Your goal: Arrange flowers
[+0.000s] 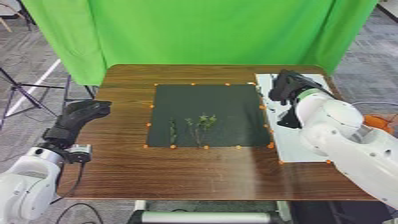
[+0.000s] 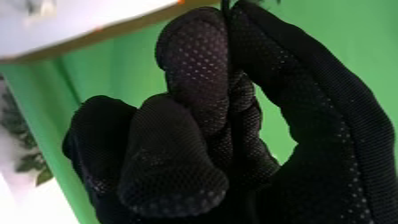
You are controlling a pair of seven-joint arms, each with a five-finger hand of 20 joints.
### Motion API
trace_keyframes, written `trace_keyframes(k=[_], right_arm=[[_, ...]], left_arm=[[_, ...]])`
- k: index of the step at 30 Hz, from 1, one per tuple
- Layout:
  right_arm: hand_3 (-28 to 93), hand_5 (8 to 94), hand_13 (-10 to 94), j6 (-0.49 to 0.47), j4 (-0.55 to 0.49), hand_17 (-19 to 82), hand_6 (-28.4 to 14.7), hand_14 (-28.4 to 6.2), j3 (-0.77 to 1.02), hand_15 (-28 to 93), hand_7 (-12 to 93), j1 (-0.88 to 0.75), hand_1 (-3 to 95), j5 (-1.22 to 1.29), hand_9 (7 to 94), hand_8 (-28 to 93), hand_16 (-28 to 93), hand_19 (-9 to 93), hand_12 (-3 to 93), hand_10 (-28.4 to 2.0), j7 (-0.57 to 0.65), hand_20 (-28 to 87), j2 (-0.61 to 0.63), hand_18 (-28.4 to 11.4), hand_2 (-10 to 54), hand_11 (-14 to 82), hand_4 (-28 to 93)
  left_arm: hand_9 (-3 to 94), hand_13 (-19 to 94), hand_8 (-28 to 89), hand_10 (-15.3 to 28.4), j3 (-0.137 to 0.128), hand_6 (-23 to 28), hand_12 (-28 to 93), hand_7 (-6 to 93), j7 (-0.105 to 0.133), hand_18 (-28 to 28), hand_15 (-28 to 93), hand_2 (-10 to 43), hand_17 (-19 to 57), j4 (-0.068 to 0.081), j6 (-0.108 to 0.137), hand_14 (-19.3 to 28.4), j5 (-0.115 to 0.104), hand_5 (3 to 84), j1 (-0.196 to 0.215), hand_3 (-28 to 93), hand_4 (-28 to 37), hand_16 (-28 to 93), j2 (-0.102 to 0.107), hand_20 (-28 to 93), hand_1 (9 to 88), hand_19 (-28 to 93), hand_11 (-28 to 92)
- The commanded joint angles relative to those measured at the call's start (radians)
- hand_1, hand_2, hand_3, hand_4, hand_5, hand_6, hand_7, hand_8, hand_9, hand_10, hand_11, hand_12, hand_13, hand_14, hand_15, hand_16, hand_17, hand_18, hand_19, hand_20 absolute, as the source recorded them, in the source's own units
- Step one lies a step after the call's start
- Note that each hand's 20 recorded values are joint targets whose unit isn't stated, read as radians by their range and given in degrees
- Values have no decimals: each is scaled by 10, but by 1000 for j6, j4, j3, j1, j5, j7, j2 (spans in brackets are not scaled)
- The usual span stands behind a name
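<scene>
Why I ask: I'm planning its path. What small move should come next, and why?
I'd probably ease the right hand a little left, towards the dark mat: the hand is over the white board, while leafy sprigs lie on the mat.

The head view is evenly lit; white glare marks the right wrist view.
</scene>
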Motion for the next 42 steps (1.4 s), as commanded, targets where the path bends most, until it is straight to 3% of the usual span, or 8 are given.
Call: trace_keyframes(k=[1, 17, 42], right_arm=[[541, 739, 937, -6, -27, 692, -15, 0, -38, 705, 463, -64, 542, -24, 918, 217, 246, 932, 263, -111, 4, 669, -91, -144, -95, 480, 221], [539, 740, 937, -6, -1, 694, -16, 2, -53, 705, 459, -142, 543, -68, 918, 217, 240, 932, 263, -111, 30, 668, -182, -143, -95, 476, 222], [564, 733, 937, -10, 57, 689, -14, 4, -45, 692, 460, -168, 524, -79, 914, 209, 244, 932, 265, -108, 50, 662, -213, -136, -95, 470, 193]], left_arm=[[443, 355, -68, 147, -3, 61, 127, 159, -4, 122, 201, -41, 50, -5, -11, 176, 4, 475, 8, 608, -162, -17, -3, 143, 307, 132, 226], [443, 354, -68, 145, -2, 62, 127, 157, -4, 122, 201, -42, 49, -4, -18, 176, 3, 476, 10, 610, -161, -16, -8, 142, 305, 131, 226], [443, 353, -66, 145, 6, 61, 128, 155, -24, 123, 201, -40, 47, 4, -60, 177, 11, 474, -4, 608, -162, -16, -13, 142, 305, 132, 225]])
